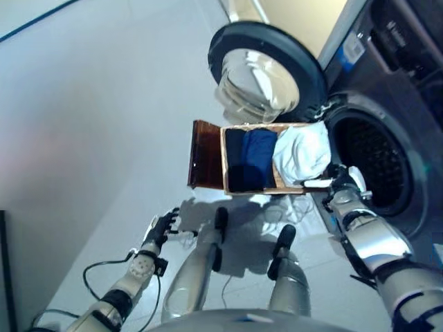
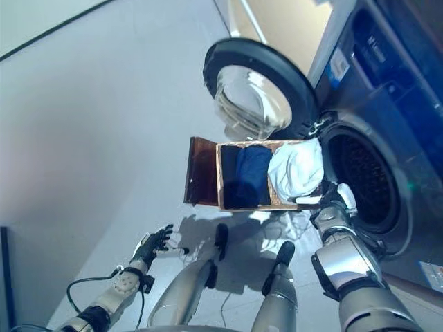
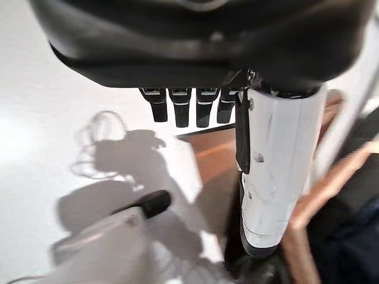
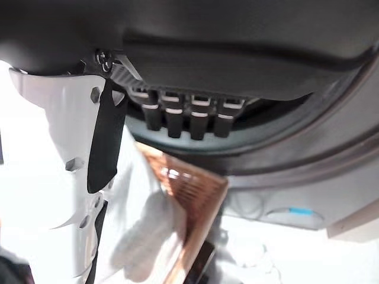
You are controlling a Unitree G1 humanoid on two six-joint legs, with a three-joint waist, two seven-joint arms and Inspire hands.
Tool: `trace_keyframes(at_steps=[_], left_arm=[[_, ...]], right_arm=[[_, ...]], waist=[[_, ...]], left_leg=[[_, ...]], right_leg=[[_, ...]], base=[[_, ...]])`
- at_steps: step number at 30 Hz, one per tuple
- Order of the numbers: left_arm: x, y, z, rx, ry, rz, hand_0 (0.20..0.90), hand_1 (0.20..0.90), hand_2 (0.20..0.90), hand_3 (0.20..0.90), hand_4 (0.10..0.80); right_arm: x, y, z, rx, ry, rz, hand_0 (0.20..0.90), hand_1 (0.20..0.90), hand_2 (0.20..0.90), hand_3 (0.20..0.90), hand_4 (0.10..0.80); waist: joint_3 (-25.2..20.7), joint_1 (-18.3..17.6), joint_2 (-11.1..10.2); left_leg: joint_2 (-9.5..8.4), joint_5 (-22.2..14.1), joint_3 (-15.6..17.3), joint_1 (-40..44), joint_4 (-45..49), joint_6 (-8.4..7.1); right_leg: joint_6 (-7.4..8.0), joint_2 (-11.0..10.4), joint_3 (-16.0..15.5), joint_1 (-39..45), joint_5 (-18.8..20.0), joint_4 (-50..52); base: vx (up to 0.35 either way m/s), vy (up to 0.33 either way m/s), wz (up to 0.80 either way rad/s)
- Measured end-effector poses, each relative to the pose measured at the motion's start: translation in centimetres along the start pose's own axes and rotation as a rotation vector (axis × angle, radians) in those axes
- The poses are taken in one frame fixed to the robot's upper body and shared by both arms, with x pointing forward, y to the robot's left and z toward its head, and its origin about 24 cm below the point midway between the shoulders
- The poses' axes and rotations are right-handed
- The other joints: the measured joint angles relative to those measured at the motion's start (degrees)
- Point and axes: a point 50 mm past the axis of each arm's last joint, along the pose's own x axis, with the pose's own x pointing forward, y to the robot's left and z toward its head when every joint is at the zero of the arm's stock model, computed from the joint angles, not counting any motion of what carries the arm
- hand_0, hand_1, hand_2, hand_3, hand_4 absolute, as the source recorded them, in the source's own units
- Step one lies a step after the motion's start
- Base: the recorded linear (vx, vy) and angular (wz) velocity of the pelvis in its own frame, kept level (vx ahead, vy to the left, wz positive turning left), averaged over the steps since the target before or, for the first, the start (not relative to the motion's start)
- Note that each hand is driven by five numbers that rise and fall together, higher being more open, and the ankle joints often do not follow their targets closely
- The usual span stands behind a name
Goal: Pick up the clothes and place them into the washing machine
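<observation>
A brown box (image 1: 206, 156) stands on the floor before the washing machine's open drum (image 1: 370, 167). In it lie dark blue clothes (image 1: 252, 156) and a white garment (image 1: 302, 155) that bulges over the side nearest the drum. My right hand (image 1: 343, 182) hovers at the box's near corner by the drum, fingers straight, its white-covered thumb (image 4: 65, 148) over the white garment (image 4: 148, 236); it holds nothing. My left hand (image 1: 161, 227) hangs open over the bare floor, well short of the box.
The round machine door (image 1: 266, 69) stands swung open beyond the box. One brown flap of the box (image 3: 216, 160) hangs out on my left side. Pale floor (image 1: 104, 124) spreads to the left.
</observation>
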Motion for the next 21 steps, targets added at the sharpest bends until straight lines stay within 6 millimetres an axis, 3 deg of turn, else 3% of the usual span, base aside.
trace_keyframes(at_steps=[2,3,8,15,21], left_arm=[[0.5,0.4,1.6,0.000,-0.070,0.006,0.900,0.900,0.900,0.900,0.800],[0.9,1.0,2.6,0.002,-0.104,0.022,0.900,0.900,0.900,0.900,0.800],[1.9,3.0,5.6,-0.040,-0.205,0.118,0.900,0.900,0.900,0.900,0.800],[1.4,2.7,4.8,-0.030,-0.181,0.113,0.900,0.900,0.900,0.900,0.800],[1.1,2.6,4.0,-0.032,-0.157,0.113,0.900,0.900,0.900,0.900,0.800]], right_arm=[[0.3,-1.0,0.7,0.007,-0.009,-0.033,0.900,0.900,0.900,0.900,0.800],[0.3,-1.5,1.8,0.020,-0.019,-0.045,0.900,0.900,0.900,0.900,0.800],[0.6,-3.3,4.3,0.014,-0.081,-0.103,0.900,0.900,0.900,0.900,0.800],[0.5,-3.9,6.1,0.001,-0.128,-0.119,0.900,0.900,0.900,0.900,0.800],[0.1,-2.3,6.7,-0.027,-0.151,-0.099,0.900,0.900,0.900,0.900,0.800]], waist=[[0.5,0.3,0.1],[1.1,0.1,0.0],[3.2,0.2,-0.8],[3.2,0.4,-0.8],[2.9,0.7,-0.9]], left_leg=[[-0.18,-0.4,0.0,-1.7,1.5,0.58],[-0.28,-1.4,0.2,-3.7,4.4,1.72],[-0.39,-5.0,0.0,-8.6,12.5,1.62],[-0.34,-5.9,-0.8,-12.2,15.9,1.16],[-0.39,-5.9,-1.3,-12.5,16.6,1.13]], right_leg=[[-0.01,-0.1,0.3,-1.8,-0.6,1.8],[0.08,-0.5,0.9,-3.6,-1.8,4.5],[-0.46,-1.5,2.1,-8.2,-5.8,12.5],[-0.71,-2.0,2.1,-11.4,-7.2,16.3],[-0.72,-2.0,1.9,-11.2,-7.2,16.8]], base=[[-0.018,0.055,0.05],[-0.004,0.044,0.05],[0.018,0.019,0.09],[0.045,0.005,0.06],[0.025,-0.008,0.02]])
